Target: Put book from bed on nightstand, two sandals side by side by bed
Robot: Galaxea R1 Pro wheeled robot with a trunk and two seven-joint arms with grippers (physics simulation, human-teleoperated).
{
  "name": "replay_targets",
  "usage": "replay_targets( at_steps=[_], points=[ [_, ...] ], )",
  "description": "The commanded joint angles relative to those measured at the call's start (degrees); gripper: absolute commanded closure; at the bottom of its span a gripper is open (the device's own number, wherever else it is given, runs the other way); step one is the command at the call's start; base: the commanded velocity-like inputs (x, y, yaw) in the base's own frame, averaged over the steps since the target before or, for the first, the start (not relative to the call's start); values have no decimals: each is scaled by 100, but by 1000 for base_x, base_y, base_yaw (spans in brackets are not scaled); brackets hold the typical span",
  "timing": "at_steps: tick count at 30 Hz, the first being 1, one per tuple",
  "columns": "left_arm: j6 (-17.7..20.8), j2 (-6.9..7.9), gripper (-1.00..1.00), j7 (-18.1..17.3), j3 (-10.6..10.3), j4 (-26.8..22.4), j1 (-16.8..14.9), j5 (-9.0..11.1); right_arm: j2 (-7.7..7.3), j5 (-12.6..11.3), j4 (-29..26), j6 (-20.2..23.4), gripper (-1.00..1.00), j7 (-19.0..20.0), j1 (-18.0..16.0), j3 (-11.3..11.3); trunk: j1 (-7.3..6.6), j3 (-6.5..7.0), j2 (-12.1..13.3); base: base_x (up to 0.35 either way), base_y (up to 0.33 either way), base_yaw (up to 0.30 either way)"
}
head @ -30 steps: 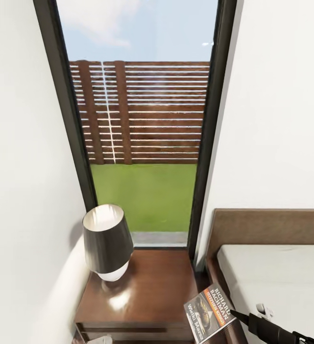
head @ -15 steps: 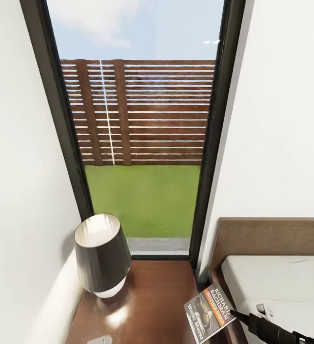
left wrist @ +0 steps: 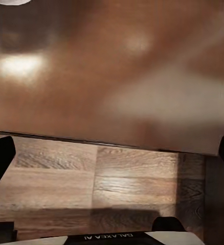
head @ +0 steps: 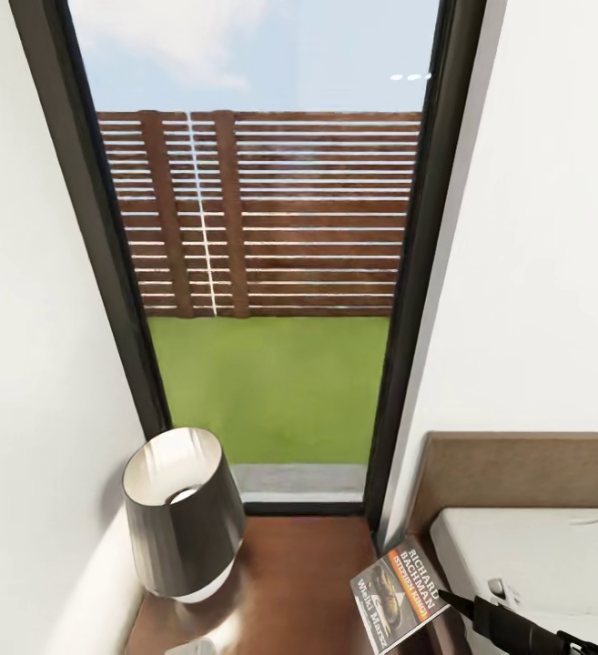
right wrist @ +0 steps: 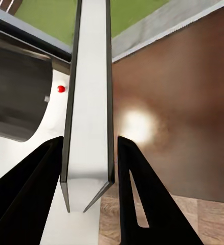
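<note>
**Book held over nightstand edge, camera has closed in**

Diff vs earlier head frames: whole picture shifted, so that's camera/base motion, not the objects. Window point(head: 262, 273) fills more of the frame, the lamp point(head: 182, 514) sits lower and further left, and the nightstand point(head: 299, 582) front edge and drawer line have dropped out of frame. The book point(head: 399, 596) and right gripper point(head: 453, 605) keep the same spot in the picture.

Edges / room: the nightstand sits in a narrow slot, white wall on the robot's left, bed point(head: 535, 546) headboard and frame on its right, window sill behind. The lamp takes the left rear part of the top; the brown surface between lamp and bed side is bare. In head view the book hangs above the nightstand's right edge, next to the bed frame, cover tilted toward the camera.

Per view:
- Right wrist: book point(right wrist: 89, 102) seen edge-on, upright between the two dark fingers point(right wrist: 27, 178), jaws closed narrow on it. Lamp shade point(right wrist: 17, 97) with a small red dot on its base, glossy nightstand top point(right wrist: 183, 117) below, wood floor at the near edge.
- Left wrist: blurred nightstand top point(left wrist: 112, 71) close up, its front edge, then floor planks point(left wrist: 91, 184). Left gripper point(left wrist: 112, 168) fingertips sit at opposite picture borders, so spread wide, nothing between them.
</note>
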Motion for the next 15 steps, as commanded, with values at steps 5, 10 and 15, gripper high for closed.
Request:
replay_targets(
  at_steps=[5,10,15],
  points=[
    [-29,2,-100,-31,-48,7,-5,51,3,-58,15,33,100,31,-10,15,3,-8,-7,76,0,0],
    [-25,73,-100,-276,-24,-16,-5,57,3,-58,15,32,100,30,-10,17,3,-8,-7,0,0,0],
    [-17,140,-100,-1872,-18,-63,-20,33,3,-58,15,35,100,31,-10,16,3,-8,-7,0,0,0]
  ],
)
